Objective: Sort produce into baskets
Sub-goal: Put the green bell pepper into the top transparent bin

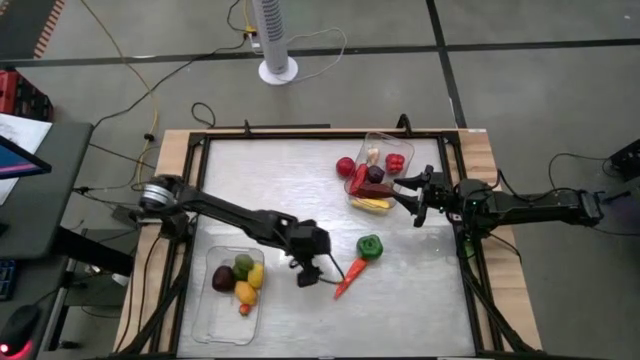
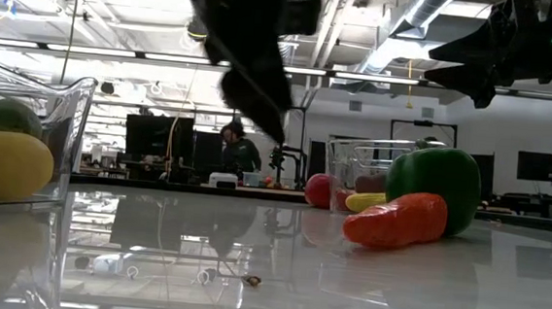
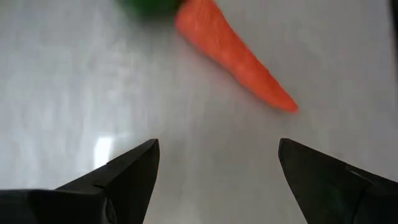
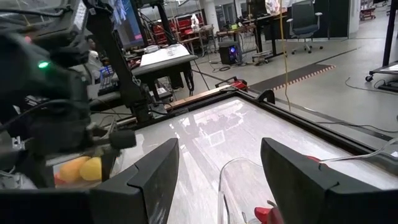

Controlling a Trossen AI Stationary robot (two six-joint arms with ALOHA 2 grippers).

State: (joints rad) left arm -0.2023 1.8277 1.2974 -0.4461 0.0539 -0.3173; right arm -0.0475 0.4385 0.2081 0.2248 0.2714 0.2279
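An orange carrot point(image 1: 349, 276) point(image 3: 233, 53) lies flat on the table. Its thick end is next to a green pepper point(image 1: 370, 247) point(image 2: 439, 185). My left gripper point(image 1: 311, 275) point(image 3: 217, 168) hovers open just left of the carrot's thin tip, slanting down, with bare table between its fingers. The near-left basket point(image 1: 205, 320) holds dark purple, green, yellow and orange pieces. The far-right basket point(image 1: 385, 140) holds red, dark purple and yellow pieces. My right gripper point(image 1: 405, 196) point(image 4: 221, 168) waits open and level at that basket's right side, above its rim point(image 4: 239, 171).
A round red piece point(image 1: 345, 166) sits at the far-right basket's left side; whether inside its wall, I cannot tell. The bare tabletop point(image 1: 270, 180) spreads between the baskets. A black frame point(image 1: 300, 134) rims the table. A white fan base point(image 1: 278, 70) stands beyond the far edge.
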